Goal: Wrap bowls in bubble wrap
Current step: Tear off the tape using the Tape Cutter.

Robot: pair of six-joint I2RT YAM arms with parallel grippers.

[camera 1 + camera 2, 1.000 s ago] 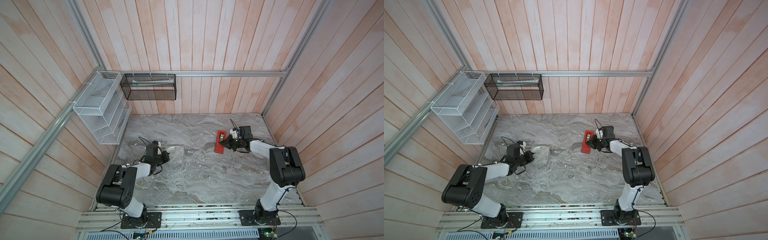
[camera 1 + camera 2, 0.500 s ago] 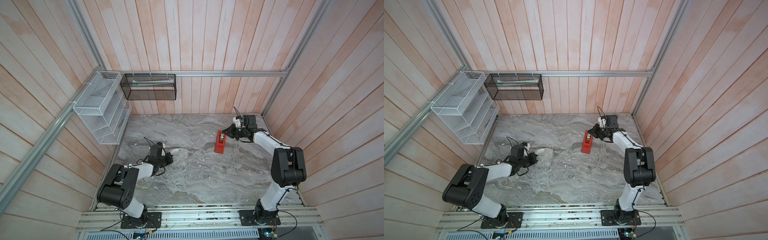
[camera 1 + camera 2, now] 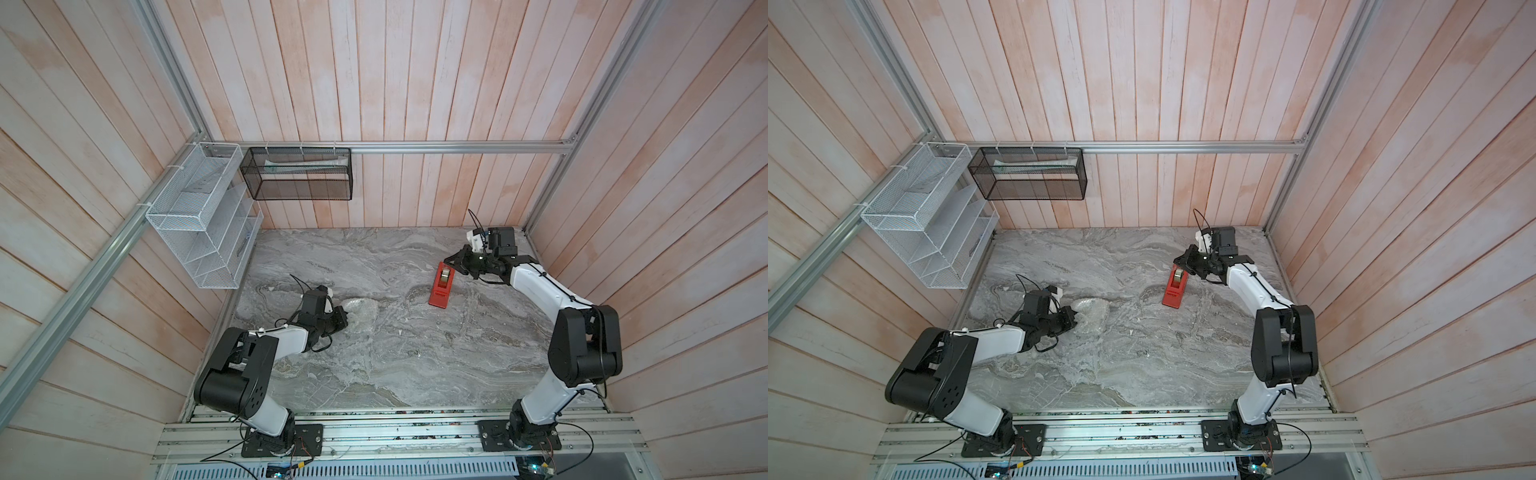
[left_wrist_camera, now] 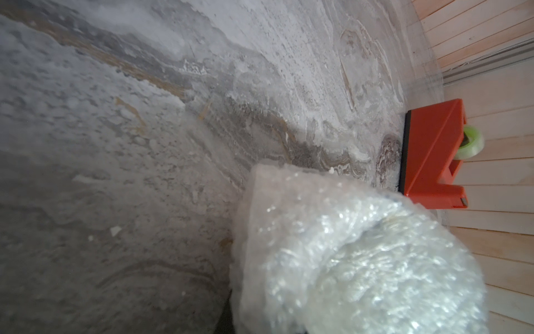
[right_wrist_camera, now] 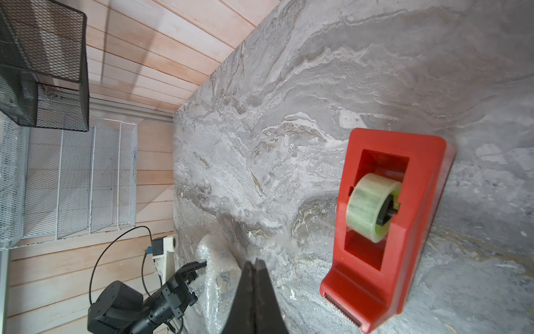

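The bubble wrap (image 3: 365,312) (image 3: 1093,312) is bunched into a whitish bundle on the left part of the marble table in both top views. My left gripper (image 3: 346,320) (image 3: 1074,319) is shut on the bundle's near edge. In the left wrist view the bubble wrap (image 4: 346,248) fills the foreground and hides the jaws. The bowl is hidden; only wrap shows. My right gripper (image 3: 447,263) (image 3: 1177,260) (image 5: 254,264) is shut and empty, hanging just above the far end of the red tape dispenser. The right wrist view also shows the bubble wrap (image 5: 215,277) with the left gripper (image 5: 199,264) on it.
A red tape dispenser (image 3: 441,291) (image 3: 1174,293) (image 4: 430,156) (image 5: 384,219) with a roll of clear tape lies right of centre. A white wire rack (image 3: 199,220) hangs on the left wall and a black mesh basket (image 3: 297,174) on the back wall. Wooden walls close in on three sides.
My right gripper, shut throughout, has lifted off the dispenser and drawn back toward the far right corner. My left gripper has shifted slightly rightward, still holding the wrap.
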